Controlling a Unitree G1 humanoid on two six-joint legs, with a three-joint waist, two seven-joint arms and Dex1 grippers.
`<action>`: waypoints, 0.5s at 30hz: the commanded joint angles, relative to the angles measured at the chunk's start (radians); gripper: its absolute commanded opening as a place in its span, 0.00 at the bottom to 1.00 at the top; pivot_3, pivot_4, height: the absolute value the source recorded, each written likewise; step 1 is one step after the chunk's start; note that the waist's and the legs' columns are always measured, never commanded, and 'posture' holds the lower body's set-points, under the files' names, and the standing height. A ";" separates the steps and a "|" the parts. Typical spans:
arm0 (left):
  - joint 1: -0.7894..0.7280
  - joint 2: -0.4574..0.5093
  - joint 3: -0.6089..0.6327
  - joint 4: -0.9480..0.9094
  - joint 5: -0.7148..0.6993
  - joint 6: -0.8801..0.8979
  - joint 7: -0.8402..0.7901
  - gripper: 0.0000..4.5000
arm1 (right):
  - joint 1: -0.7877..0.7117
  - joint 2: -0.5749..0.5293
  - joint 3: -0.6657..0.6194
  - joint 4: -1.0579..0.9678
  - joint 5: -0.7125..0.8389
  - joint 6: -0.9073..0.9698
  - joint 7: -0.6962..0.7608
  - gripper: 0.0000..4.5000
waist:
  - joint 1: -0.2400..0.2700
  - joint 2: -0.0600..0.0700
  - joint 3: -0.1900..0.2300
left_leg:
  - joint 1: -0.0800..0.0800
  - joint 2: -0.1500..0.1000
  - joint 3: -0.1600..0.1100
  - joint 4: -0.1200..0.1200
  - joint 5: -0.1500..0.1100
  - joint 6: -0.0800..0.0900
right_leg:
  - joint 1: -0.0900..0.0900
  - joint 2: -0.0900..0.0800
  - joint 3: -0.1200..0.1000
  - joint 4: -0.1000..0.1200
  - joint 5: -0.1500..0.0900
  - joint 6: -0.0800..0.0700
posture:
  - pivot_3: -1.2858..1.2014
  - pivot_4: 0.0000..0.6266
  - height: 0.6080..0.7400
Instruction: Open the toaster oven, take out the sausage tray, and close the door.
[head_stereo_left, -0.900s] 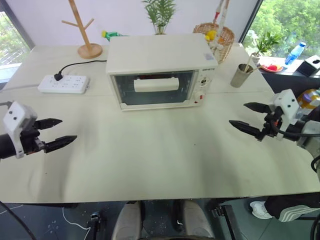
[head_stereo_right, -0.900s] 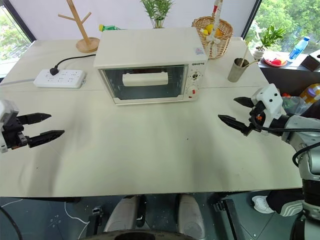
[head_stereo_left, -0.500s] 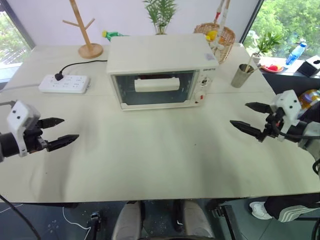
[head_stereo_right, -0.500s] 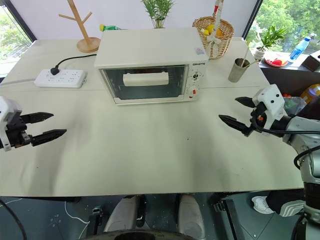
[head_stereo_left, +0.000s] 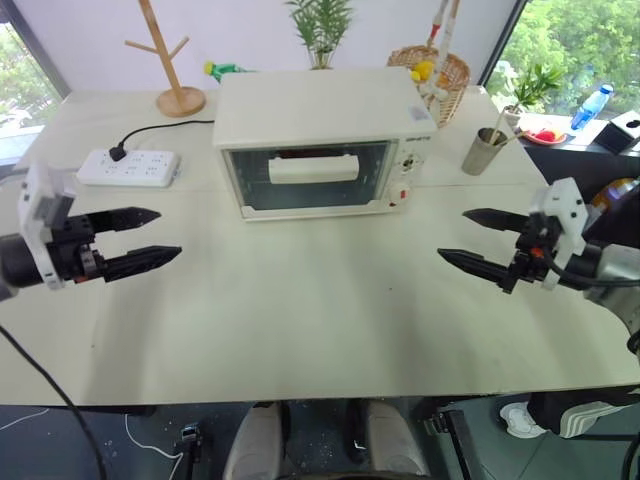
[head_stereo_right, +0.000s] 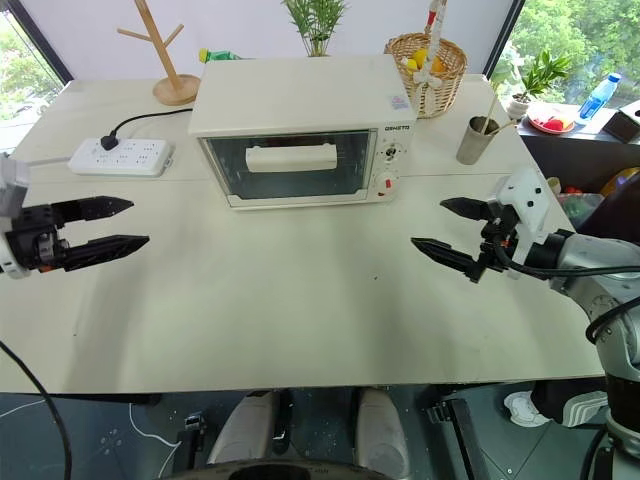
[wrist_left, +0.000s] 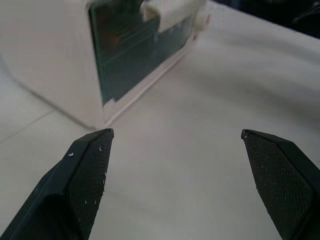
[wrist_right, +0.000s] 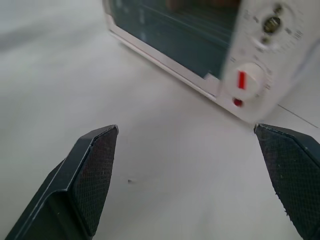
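The cream-white toaster oven (head_stereo_left: 320, 110) stands at the back middle of the table, its glass door (head_stereo_left: 308, 178) closed with the bar handle (head_stereo_left: 313, 167) across it. The sausage tray is hidden behind the glass. My left gripper (head_stereo_left: 168, 233) hovers open over the table, left of and in front of the oven, pointing toward it. On the opposite side my right gripper (head_stereo_left: 452, 234) is also open and empty. The left wrist view shows the open gripper (wrist_left: 176, 132) facing the door (wrist_left: 135, 50). The right wrist view shows the open gripper (wrist_right: 186, 127) below the knob (wrist_right: 241, 80) and the red light (wrist_right: 237, 102).
A white power strip (head_stereo_left: 128, 167) with a black cable lies left of the oven. A wooden stand (head_stereo_left: 170, 60) and a plant (head_stereo_left: 320, 30) sit behind. A wicker basket (head_stereo_left: 440, 70) and a metal cup (head_stereo_left: 485, 150) stand to the right.
Both grippers have moved inward toward the oven: the left one to the right and slightly up, the right one to the left. Both stay open.
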 joint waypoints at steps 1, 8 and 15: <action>-0.103 0.010 -0.083 0.000 0.002 -0.016 -0.026 0.96 | -0.091 0.065 0.093 -0.060 0.006 0.028 -0.083 1.00 | -0.003 0.000 0.000 | 0.000 0.000 0.000 0.000 0.000 0.000 | 0.000 0.000 0.000 0.000 0.000 0.000 | 0.52 0.24 1.00; -0.260 -0.039 -0.213 0.062 0.040 -0.045 -0.053 0.96 | -0.283 0.222 0.285 0.046 -0.108 0.011 -0.185 1.00 | -0.007 0.000 0.000 | -0.001 -0.001 0.000 0.000 0.000 0.000 | -0.001 0.001 0.000 0.001 0.002 0.003 | 0.52 0.24 1.00; -0.273 -0.055 -0.229 0.066 0.047 -0.052 -0.073 0.96 | -0.377 0.290 0.349 0.212 -0.185 -0.081 -0.143 1.00 | -0.007 0.000 0.000 | -0.001 -0.001 -0.001 0.000 0.000 0.000 | -0.001 0.001 0.000 0.001 0.002 0.004 | 0.52 0.24 1.00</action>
